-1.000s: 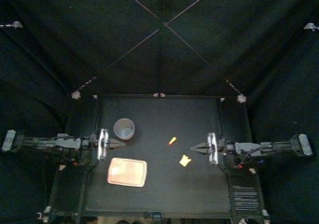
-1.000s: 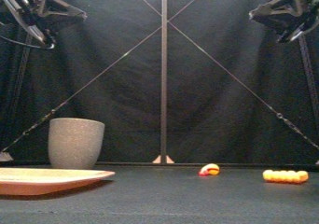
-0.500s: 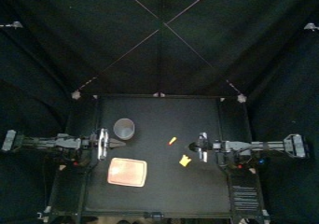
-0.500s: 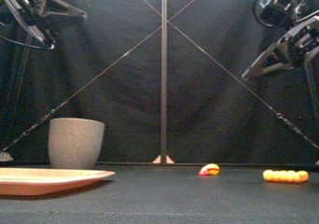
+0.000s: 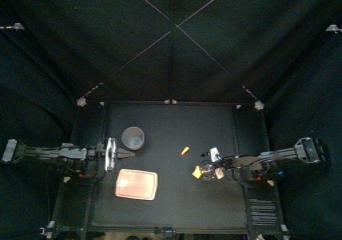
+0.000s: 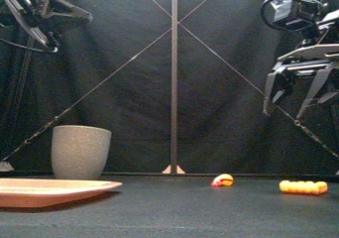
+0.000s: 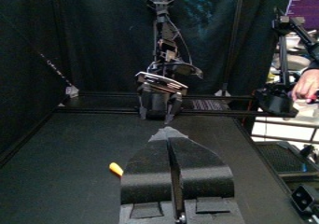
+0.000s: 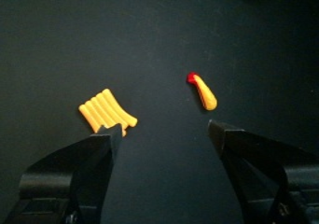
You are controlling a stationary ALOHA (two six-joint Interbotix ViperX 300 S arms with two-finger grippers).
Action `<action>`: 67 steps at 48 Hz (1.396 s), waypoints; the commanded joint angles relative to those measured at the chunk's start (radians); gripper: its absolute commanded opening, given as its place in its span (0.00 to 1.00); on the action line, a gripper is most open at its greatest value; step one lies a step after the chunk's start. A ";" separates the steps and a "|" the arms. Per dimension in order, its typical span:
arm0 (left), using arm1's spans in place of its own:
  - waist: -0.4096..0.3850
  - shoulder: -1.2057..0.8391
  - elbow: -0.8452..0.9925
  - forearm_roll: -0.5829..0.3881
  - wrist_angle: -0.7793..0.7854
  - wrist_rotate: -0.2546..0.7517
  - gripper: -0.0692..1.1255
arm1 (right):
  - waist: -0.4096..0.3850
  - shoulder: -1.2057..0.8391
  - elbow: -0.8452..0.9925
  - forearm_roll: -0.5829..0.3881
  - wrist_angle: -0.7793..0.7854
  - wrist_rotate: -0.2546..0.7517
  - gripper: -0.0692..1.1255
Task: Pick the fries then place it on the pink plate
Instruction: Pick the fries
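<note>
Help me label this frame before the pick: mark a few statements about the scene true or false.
1. The fries lie loose on the table, not gripped. True.
2. The right gripper is shut. False: its jaws stand open, up above the table near the fries.
3. The pink tray holds a toy. False: nothing lies on it.
4. The grey cup stands upright. True.
5. The left gripper hangs over the fries. False: it is at the table's left side, far from them.
</note>
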 commanded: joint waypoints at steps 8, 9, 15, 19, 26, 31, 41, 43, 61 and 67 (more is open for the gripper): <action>0.020 0.006 -0.017 -0.002 -0.008 0.000 0.06 | 0.021 0.132 -0.069 0.061 0.012 -0.002 0.94; 0.021 0.006 -0.017 -0.002 -0.008 0.000 0.06 | 0.028 0.147 -0.075 0.071 0.015 -0.002 0.94; 0.037 0.006 -0.009 -0.002 -0.008 -0.002 0.06 | 0.043 0.245 -0.121 0.152 0.061 -0.023 0.94; 0.051 0.006 -0.006 -0.002 -0.008 -0.002 0.06 | 0.048 0.284 -0.144 0.187 0.081 -0.041 0.94; 0.066 0.006 0.003 -0.002 -0.008 0.000 0.06 | 0.052 0.333 -0.167 0.236 0.103 -0.103 0.94; 0.067 0.006 0.009 -0.002 -0.008 -0.002 0.06 | 0.055 0.359 -0.179 0.273 0.130 -0.172 0.94; 0.067 0.006 0.020 -0.005 -0.008 -0.003 0.06 | 0.049 0.416 -0.206 0.305 0.149 -0.299 0.94; 0.067 0.006 0.021 -0.009 -0.008 -0.003 0.06 | 0.048 0.430 -0.210 0.305 0.149 -0.313 0.94; 0.067 0.006 0.032 -0.026 -0.008 -0.002 0.06 | 0.035 0.523 -0.230 0.328 0.140 -0.321 0.90; 0.067 0.006 0.031 -0.026 -0.009 -0.002 0.06 | 0.031 0.531 -0.230 0.351 0.129 -0.321 0.79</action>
